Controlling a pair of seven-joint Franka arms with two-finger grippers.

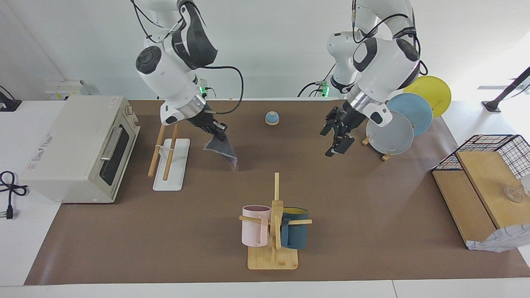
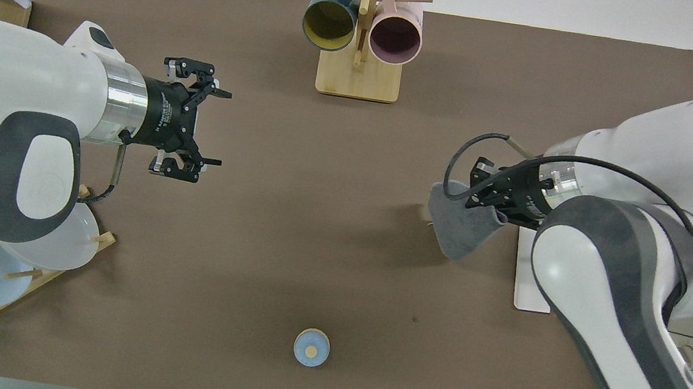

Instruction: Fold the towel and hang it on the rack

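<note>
While one corner of the towel (image 1: 221,148) is pinched between the fingers of the right gripper (image 1: 219,129), the rest of the cloth is left hanging below that gripper, its lowest tip just above the brown table mat (image 1: 352,231). Soft, limp folds are shown, with the dark grey face turned outward and a little purple seen at the bottom tip. The rack (image 1: 169,159) is found just beside the right gripper, toward the right arm's end of the table; nothing is hung on it. Two light wooden rods are carried on its flat white rectangular base. The left gripper (image 1: 337,136) is held in the air with its fingers spread and nothing between them, well apart from the towel and beside the plate stand (image 1: 399,120).

One towel and one rack are counted. Three round, smooth plates are stood on the plate stand: one white, one pale blue, one yellow. Two mugs, one pink (image 1: 254,225) and one teal (image 1: 295,234), are hung on a single bamboo mug tree (image 1: 274,248). One small round blue knob (image 1: 272,118) is seen between the two grippers. One boxy pale toaster oven (image 1: 78,149) is stood next to the rack.
</note>
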